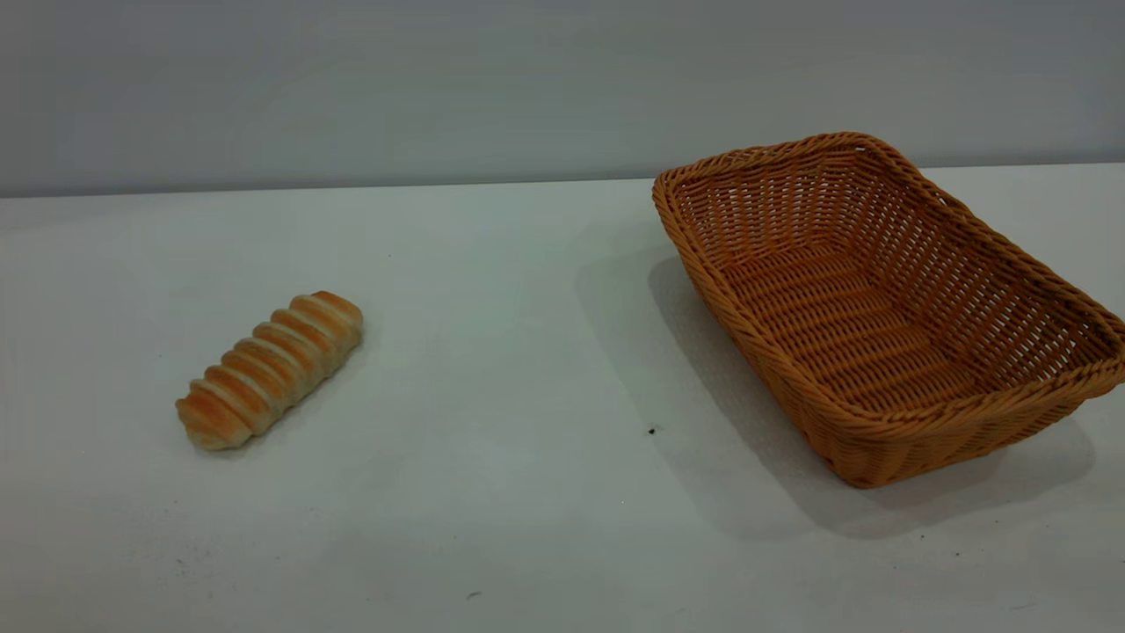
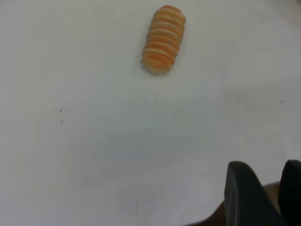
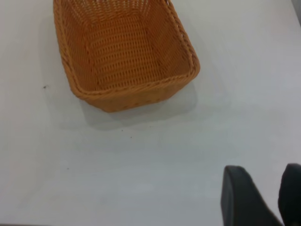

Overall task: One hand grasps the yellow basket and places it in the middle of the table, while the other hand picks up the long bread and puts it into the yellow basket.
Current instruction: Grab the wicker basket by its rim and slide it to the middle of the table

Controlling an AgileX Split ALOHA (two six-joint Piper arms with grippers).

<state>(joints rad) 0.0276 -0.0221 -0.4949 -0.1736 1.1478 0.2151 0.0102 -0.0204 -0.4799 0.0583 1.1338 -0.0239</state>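
Currently the long bread [image 1: 270,370] is seen lying flat on the white table [image 1: 492,457], well apart to the left of the yellow basket [image 1: 888,308]. The basket is seen upright and empty. The left gripper [image 2: 268,195] is held above bare table short of the bread, the right gripper [image 3: 265,195] short of the basket; both pairs of jaws are seen apart, clamping nothing.

Neither arm shows in the exterior view. In the left wrist view the left gripper [image 2: 267,195] appears only as two black fingertips [image 2: 242,195] at about five o'clock of the picture, parted by a narrow gap, holding nothing and hanging above the table. In the right wrist view the right gripper [image 3: 263,195] looks the same: two dark fingertips [image 3: 240,195] at five o'clock, slightly apart, empty.
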